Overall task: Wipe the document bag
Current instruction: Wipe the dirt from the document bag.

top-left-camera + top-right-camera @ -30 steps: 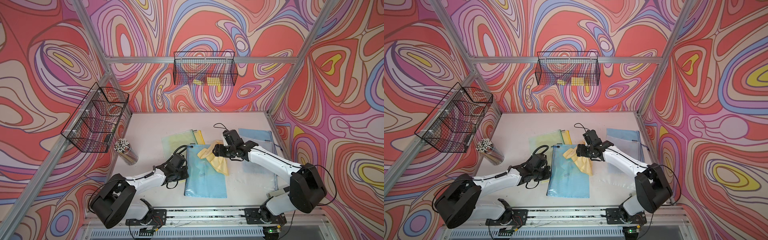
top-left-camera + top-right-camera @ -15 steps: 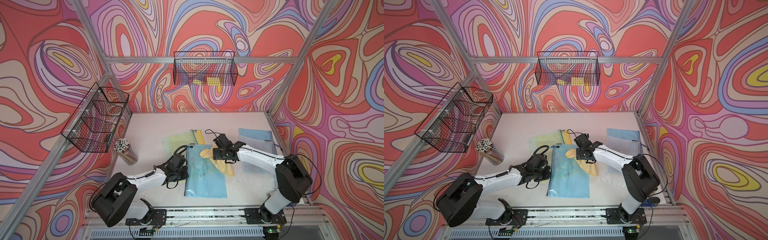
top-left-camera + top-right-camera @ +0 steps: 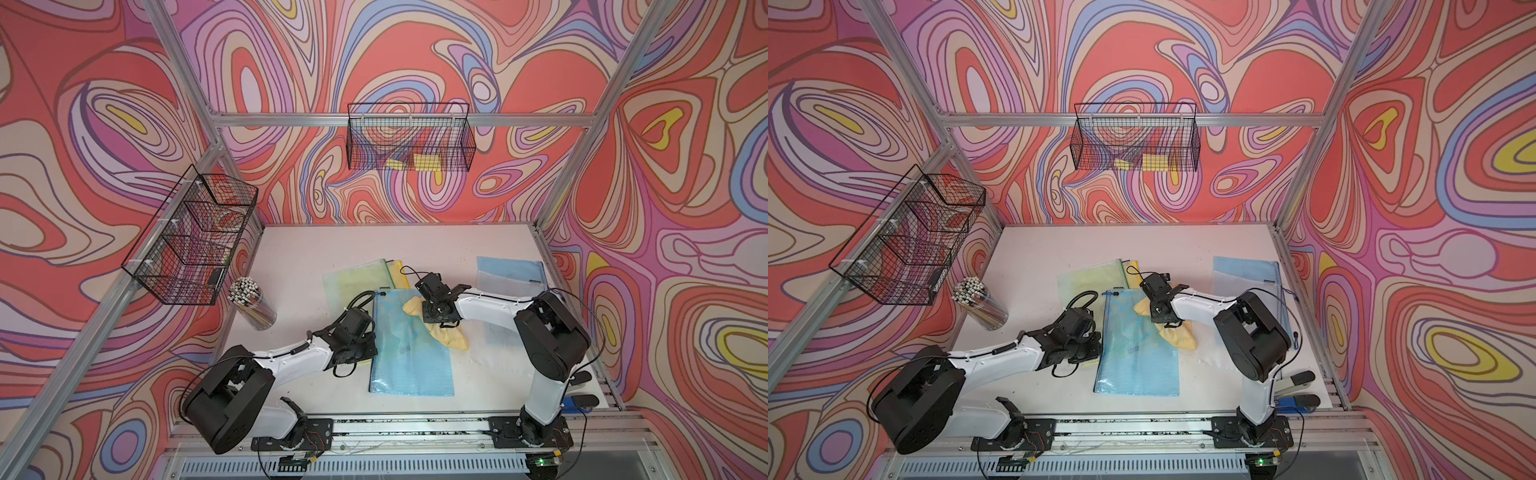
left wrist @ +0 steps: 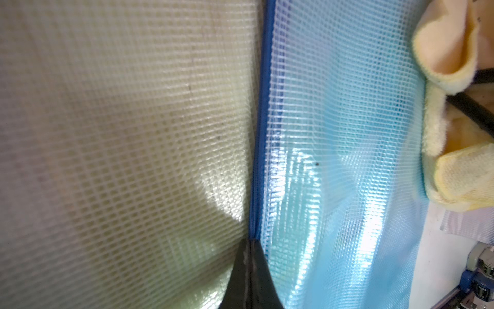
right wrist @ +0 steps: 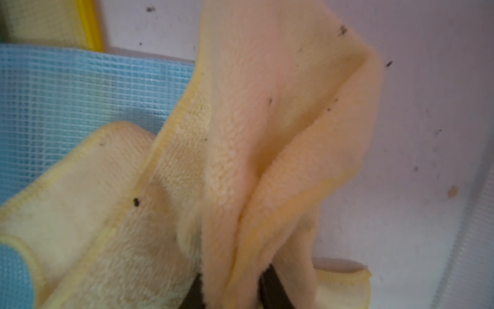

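In a top view, the right pincer [image 3: 438, 321], closing on the yellow cloth [image 3: 453, 338], sits upper right on the blue document bag [image 3: 409, 361], whose long axis runs down-frame; the left pincer [image 3: 369, 352], jaws together, meets its left edge.

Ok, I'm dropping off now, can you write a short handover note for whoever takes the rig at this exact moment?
Left gripper: shut on the blue-trimmed side edge of the blue mesh document bag, which lies on the white table.
Right gripper: closing on a fold of the yellow microfibre cloth, lying partly on the bag's right side.
Done: bag held.
Left: wipe the bag; a dark speck shows on it. How much is already wiped cannot be told.
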Controlling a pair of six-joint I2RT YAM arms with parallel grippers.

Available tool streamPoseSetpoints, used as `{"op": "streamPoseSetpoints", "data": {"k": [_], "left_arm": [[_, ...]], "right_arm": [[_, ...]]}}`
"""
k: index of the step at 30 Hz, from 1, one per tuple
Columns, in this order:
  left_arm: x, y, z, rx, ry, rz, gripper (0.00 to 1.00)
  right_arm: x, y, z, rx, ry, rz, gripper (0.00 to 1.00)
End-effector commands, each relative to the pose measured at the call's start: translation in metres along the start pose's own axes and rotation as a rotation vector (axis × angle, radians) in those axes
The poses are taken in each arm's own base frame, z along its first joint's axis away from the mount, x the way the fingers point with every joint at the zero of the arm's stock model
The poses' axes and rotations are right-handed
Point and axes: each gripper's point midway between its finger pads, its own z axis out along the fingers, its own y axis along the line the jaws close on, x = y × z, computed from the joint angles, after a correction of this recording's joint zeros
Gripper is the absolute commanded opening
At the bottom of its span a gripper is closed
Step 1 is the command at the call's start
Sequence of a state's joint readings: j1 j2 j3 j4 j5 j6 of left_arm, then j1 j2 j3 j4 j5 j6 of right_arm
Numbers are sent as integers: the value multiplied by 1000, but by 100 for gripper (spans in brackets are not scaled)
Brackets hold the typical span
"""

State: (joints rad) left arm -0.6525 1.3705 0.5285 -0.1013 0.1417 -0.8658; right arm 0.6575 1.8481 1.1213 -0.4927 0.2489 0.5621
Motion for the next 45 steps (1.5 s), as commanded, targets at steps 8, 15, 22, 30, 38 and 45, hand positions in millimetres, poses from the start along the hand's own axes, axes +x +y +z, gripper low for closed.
{"op": "streamPoseSetpoints", "data": {"k": [8,15,22,30,38,45], "left_arm": [[1,3,2,-11,14,-22,0],[-1,1,-1,-1,5,-25,0],[-2,3,-4,-8,-1,-25,0],[-1,6,-7,-13,-4,-21,0],[-2,5,-7,-11,-3,-25,0],[-2,6,-7,-16,2,-25,0]], "right_arm": [[12,100,-48,-342,2,2,0],[16,136,-23,-445,59,28,0],[11,95,13,-267,70,23,0],[-8,-15,34,-162,87,161,0],[-36,76,6,-319,44,50,0],[-31,166,-5,-489,61,-1,0]]}}
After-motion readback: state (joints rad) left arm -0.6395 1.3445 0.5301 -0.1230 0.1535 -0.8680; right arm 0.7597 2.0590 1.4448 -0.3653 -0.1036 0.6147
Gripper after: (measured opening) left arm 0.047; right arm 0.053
